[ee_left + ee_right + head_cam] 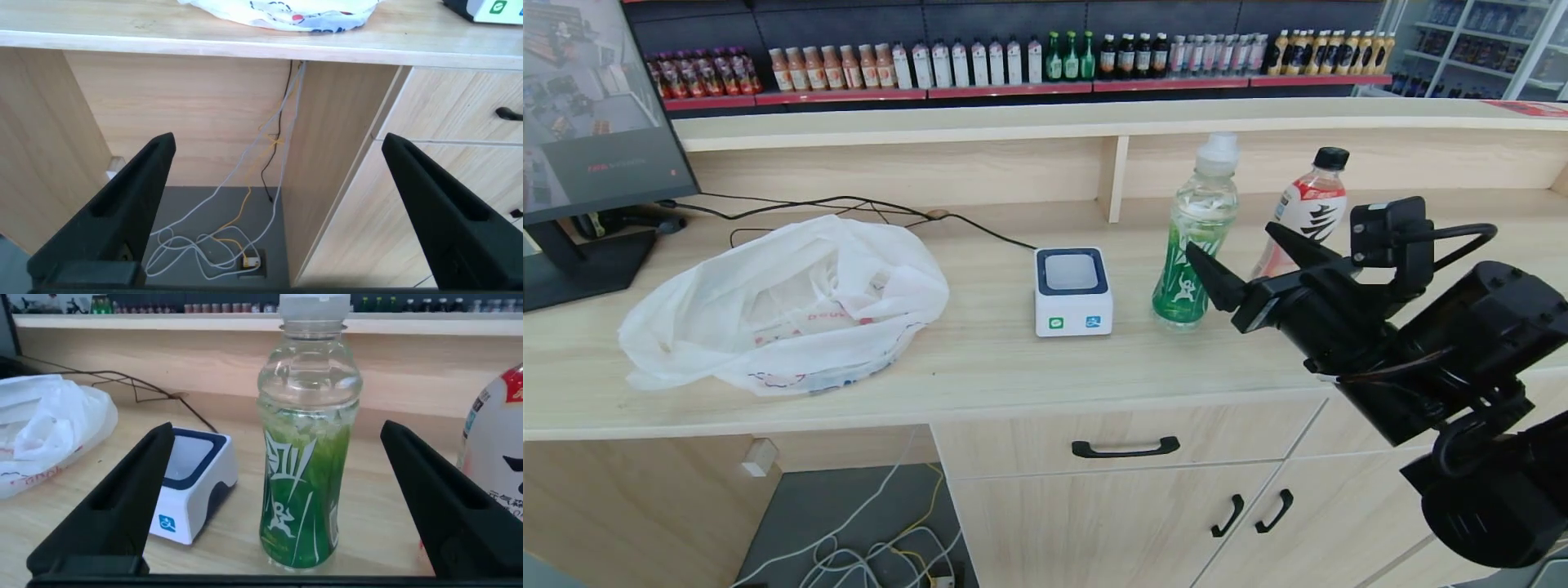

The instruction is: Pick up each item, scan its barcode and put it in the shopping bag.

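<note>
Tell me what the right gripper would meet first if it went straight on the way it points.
Probably the clear plastic bottle with a green label, standing on the light wooden counter, centred before the open right gripper.

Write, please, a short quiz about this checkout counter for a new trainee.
1. True or false: the right gripper holds the clear plastic bottle with the green label.
2. What stands between the white plastic shopping bag and that bottle? A) a white box-shaped scanner B) a red basket C) a metal can
3. How many bottles stand on the pale wooden counter?
Key: 1 false; 2 A; 3 two.
</note>
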Available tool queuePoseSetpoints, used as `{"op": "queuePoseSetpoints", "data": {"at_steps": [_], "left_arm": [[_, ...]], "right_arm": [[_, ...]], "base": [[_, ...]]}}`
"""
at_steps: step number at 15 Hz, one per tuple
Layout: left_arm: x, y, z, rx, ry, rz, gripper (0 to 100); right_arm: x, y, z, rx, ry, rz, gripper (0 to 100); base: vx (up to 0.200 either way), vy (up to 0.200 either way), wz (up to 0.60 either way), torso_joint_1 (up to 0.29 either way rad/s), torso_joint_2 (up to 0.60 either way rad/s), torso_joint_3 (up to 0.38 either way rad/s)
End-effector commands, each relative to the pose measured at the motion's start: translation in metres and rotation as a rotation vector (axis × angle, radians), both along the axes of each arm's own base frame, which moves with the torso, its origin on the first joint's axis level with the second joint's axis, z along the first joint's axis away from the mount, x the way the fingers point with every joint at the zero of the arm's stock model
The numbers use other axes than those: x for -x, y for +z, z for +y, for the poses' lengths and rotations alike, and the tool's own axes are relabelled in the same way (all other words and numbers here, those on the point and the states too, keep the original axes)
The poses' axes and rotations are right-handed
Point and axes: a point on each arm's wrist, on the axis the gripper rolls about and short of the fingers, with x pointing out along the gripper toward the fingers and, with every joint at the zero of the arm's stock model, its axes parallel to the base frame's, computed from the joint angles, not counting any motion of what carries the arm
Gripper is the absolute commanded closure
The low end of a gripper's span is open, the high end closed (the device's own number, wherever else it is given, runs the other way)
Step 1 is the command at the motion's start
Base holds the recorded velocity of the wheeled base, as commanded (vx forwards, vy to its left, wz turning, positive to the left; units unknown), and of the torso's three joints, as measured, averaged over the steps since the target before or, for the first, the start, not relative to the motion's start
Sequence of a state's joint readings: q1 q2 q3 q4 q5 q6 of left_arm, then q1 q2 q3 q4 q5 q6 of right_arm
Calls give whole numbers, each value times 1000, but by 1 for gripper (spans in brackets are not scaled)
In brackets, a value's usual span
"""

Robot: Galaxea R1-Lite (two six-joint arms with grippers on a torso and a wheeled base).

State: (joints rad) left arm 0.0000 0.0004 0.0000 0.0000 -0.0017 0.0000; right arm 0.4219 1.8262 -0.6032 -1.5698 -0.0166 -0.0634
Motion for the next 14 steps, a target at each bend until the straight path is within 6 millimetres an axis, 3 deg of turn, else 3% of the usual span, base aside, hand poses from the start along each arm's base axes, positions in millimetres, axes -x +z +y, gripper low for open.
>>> {"op": "queuePoseSetpoints", "data": {"at_steps": [1,10,14], "left_arm": [[0,0,0,0,0,0,0],[0,0,0,0,0,0,0],[0,0,0,0,0,0,0]], "right_arm": [[1,-6,-1,8,-1,22,0],[-23,-27,10,5,8,76,0],[-25,-27,10,-5,10,77,0]], "base": [[0,0,0,0,0,0],[0,0,0,0,0,0],[0,0,0,0,0,0]]}}
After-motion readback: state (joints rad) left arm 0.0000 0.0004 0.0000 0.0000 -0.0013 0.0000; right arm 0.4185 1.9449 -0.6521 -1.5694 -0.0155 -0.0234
